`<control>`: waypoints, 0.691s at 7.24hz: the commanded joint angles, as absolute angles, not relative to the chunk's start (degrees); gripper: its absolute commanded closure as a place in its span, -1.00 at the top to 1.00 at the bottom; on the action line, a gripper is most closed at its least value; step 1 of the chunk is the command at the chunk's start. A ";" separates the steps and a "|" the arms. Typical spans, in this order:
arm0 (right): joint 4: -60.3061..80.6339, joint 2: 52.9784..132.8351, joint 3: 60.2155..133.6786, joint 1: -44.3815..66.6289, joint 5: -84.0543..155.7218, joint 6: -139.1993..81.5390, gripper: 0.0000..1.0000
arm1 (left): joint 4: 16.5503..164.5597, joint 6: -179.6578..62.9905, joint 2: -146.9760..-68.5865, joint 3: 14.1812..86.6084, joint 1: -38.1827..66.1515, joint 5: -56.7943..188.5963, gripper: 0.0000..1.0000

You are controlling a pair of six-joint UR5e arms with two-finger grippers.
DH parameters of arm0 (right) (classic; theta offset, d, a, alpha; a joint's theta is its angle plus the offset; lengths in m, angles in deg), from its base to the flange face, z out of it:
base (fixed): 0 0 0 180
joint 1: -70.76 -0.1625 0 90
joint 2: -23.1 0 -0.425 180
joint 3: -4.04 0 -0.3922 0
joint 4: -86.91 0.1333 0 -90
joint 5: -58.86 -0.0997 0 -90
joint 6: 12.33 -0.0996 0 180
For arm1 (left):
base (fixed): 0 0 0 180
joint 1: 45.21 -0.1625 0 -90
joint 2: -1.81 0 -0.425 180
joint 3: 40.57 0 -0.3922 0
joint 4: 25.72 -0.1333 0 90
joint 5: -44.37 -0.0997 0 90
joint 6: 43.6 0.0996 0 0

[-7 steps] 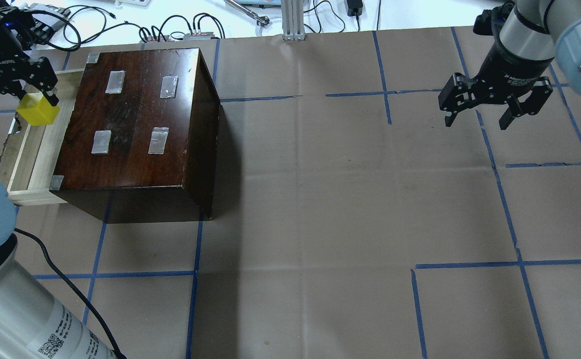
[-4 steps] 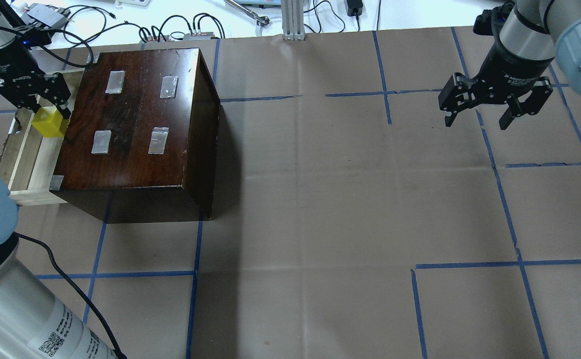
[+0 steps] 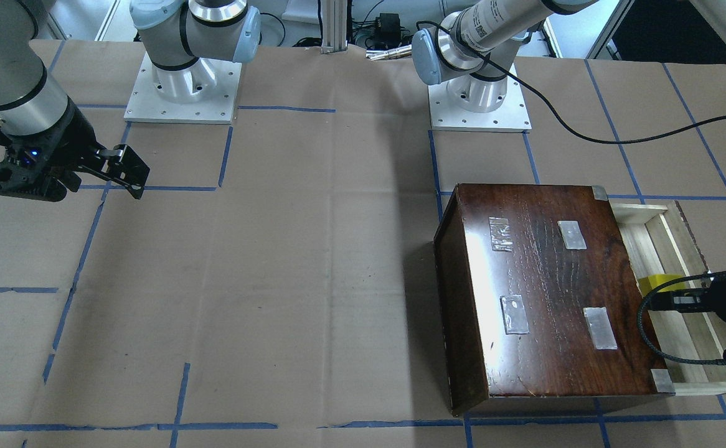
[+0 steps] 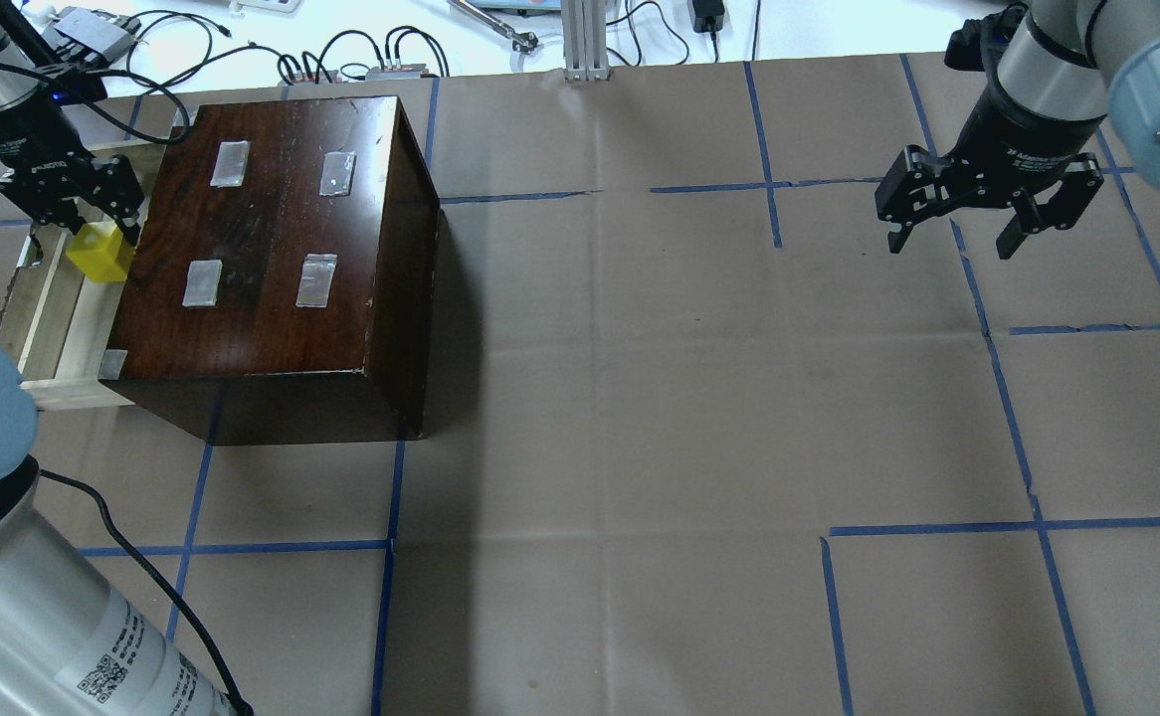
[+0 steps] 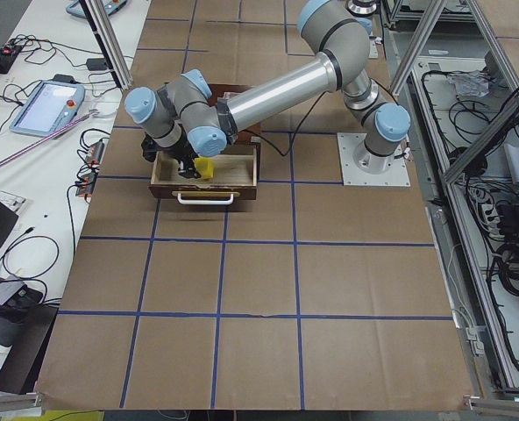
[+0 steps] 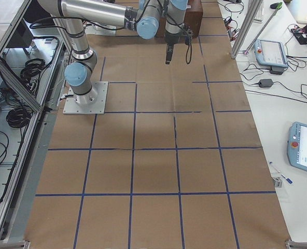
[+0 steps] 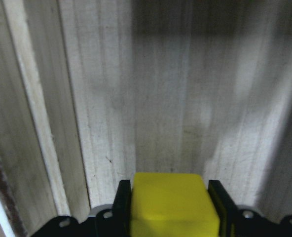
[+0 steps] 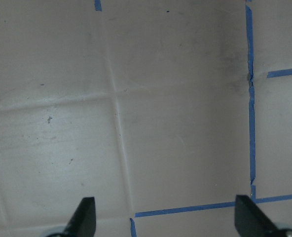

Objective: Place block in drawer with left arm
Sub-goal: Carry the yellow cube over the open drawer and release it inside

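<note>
The yellow block (image 4: pixel 100 254) is held between the fingers of my left gripper (image 4: pixel 95 237), low inside the open pale wood drawer (image 4: pixel 51 320) of the dark brown cabinet (image 4: pixel 272 239). In the left wrist view the block (image 7: pixel 169 203) sits between both black fingers (image 7: pixel 122 203), with the drawer floor (image 7: pixel 161 98) close below. I cannot tell whether the block touches the floor. The front view shows the block (image 3: pixel 652 285) in the drawer (image 3: pixel 667 229) beside the cabinet (image 3: pixel 543 298). My right gripper (image 4: pixel 950 241) is open and empty, far right above the paper.
Brown paper with blue tape lines covers the table (image 4: pixel 640 398). Cables and small devices (image 4: pixel 361 60) lie along the far edge. The left arm's black cable (image 3: pixel 618 134) runs across the table behind the cabinet. The right wrist view shows only paper and tape (image 8: pixel 185 98).
My left gripper has moved down with the block, to low inside the drawer. The right arm has not moved.
</note>
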State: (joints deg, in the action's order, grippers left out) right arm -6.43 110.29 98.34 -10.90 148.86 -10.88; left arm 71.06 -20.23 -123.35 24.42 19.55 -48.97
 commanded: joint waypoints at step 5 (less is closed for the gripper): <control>-6.43 110.29 98.35 -10.90 148.86 -10.83 1.00 | 71.04 -20.22 -122.73 24.12 19.39 -49.06 0.75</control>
